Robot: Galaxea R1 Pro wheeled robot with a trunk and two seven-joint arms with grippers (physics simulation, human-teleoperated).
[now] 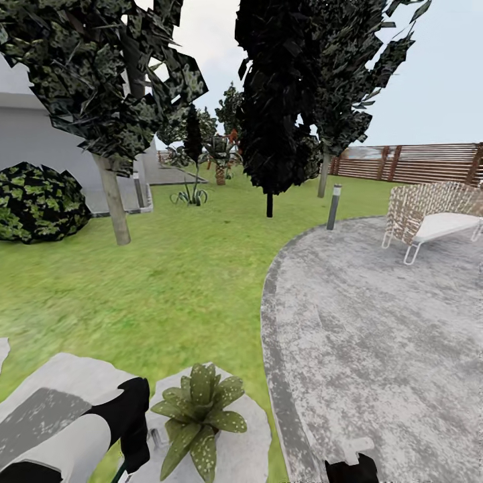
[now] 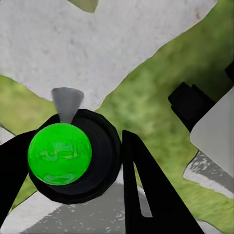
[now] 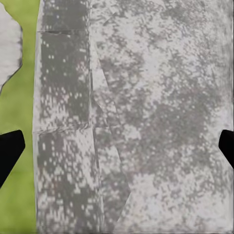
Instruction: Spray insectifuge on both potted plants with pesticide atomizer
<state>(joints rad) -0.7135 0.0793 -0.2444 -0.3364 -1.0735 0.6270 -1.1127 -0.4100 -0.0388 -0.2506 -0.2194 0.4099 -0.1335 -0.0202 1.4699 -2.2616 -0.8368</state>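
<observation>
Bright green dome with a pale grey nozzle tip, ringed by a dark round body: that's the pesticide atomizer [image 2: 66, 156] in the left wrist view, seen end-on and sitting between the two black fingers [image 2: 146, 195] of the left gripper [image 2: 73, 185]. Fingers flank it on both sides, look clamped on it, though actual contact is hard to confirm from this angle. Below it: grey stepping stone and lawn patches.

Head view: left gripper [image 1: 131, 436] at about 7 o'clock in frame, white-and-black arm behind it, just beside a potted plant [image 1: 198, 412] at 6 o'clock. Plant is a low rosette of white-speckled green leaves standing on a pale stepping stone [image 1: 241, 449]. Pot itself is hidden by the leaves.

Right gripper [image 1: 352, 466] at roughly 5 o'clock, bottom edge, over the round grey patio [image 1: 376, 335]. In the right wrist view its black fingertips [image 3: 9, 151] sit at opposite frame edges, spread wide, nothing between them but patio paving and a strip of grass.

Further out: lawn [image 1: 168, 282], dark trees at 11–12 o'clock, leafy bush [image 1: 37, 201] at 9, bollard light [image 1: 333, 206], wicker bench [image 1: 433, 215] at 3, slatted wooden fence [image 1: 416, 163] at 2.
</observation>
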